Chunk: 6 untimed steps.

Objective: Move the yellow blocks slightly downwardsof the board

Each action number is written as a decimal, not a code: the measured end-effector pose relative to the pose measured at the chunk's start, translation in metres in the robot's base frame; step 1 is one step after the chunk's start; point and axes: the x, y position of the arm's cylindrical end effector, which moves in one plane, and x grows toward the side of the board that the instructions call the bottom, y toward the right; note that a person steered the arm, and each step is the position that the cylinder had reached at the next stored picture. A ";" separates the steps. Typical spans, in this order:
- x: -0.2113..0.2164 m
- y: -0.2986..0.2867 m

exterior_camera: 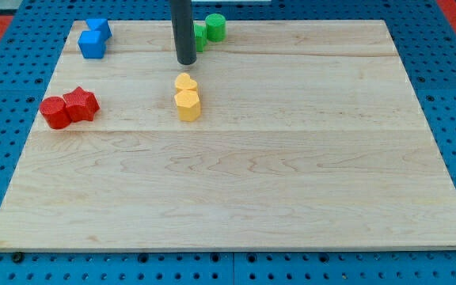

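Two yellow blocks stand touching in the upper middle of the wooden board (291, 174): a yellow heart-shaped block (185, 81) above a yellow hexagonal block (188, 104). My tip (185, 62) is at the end of the dark rod, just above the yellow heart block with a small gap between them, in line with both yellow blocks.
Two blue blocks (94, 38) sit at the board's top left. Two red blocks (69, 108) touch near the left edge. Two green blocks (210, 30) sit at the top edge, one partly hidden behind the rod. A blue pegboard surrounds the board.
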 end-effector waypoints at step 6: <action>0.065 -0.013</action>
